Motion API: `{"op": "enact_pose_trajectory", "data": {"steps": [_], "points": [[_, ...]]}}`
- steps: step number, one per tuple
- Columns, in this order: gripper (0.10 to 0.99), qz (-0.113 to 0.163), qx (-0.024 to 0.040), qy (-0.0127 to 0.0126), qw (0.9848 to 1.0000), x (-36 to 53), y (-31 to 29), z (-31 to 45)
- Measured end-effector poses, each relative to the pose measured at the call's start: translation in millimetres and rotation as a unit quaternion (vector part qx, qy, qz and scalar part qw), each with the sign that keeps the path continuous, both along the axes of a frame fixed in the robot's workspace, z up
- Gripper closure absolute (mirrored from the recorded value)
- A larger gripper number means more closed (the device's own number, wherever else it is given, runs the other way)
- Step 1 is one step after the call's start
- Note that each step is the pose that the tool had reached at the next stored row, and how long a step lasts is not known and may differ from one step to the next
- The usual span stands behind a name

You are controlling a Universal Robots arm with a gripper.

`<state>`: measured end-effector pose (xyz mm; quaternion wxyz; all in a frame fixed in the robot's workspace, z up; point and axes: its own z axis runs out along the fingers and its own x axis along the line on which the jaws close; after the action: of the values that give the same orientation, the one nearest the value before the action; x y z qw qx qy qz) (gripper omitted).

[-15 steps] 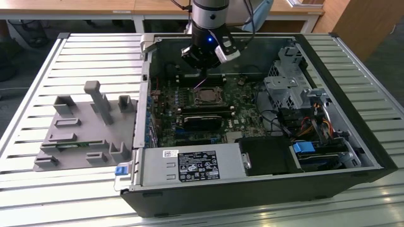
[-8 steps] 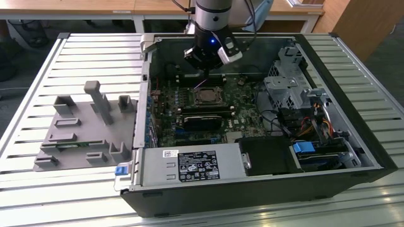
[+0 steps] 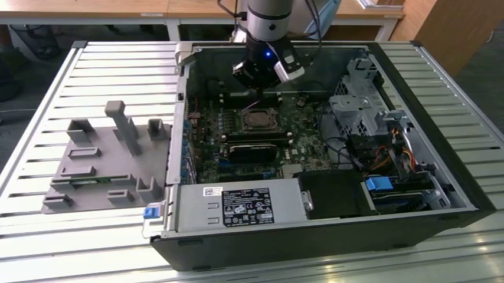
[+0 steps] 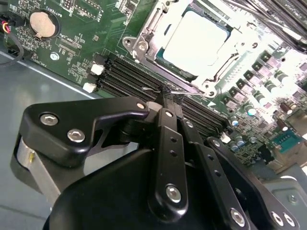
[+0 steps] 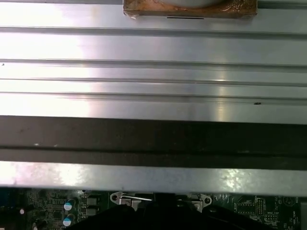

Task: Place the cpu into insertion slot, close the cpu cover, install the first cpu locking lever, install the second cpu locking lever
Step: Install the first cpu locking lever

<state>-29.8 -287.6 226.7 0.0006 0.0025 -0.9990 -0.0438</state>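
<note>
Exterior view, gripper (image 3: 257, 94) upper middle of frame, just above cpu (image 3: 258, 121) under closed cpu cover (image 4: 144, 31), second wrist view, fingers (image 4: 165, 124) pressed together, tips touching thin wire locking lever (image 4: 152, 89)

Tally from my remote station:
- one open computer case (image 3: 331, 242) on the slatted worktop (image 3: 47, 247)
- one green motherboard (image 3: 308, 121) inside it
- one cpu (image 4: 199, 40), framed by one cpu cover (image 4: 146, 24)
- one gripper (image 4: 169, 98)
- one grey fixture tray (image 3: 102, 171)
- one labelled power supply (image 3: 236, 206)
- one coin battery (image 4: 40, 24)
- two white connectors (image 4: 97, 69)
- two blue-topped capacitors (image 5: 69, 205) in the first wrist view
</note>
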Motion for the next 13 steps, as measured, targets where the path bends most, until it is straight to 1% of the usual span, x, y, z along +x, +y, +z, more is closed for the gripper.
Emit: {"op": "enact_pose_trajectory", "data": {"steps": [8,13], "points": [[0.980,0.000,0.0000,0.0000,1.0000,6.2,1.2,-8.4],[0.980,0.000,0.0000,0.0000,1.0000,10.1,1.8,-11.9]]}}
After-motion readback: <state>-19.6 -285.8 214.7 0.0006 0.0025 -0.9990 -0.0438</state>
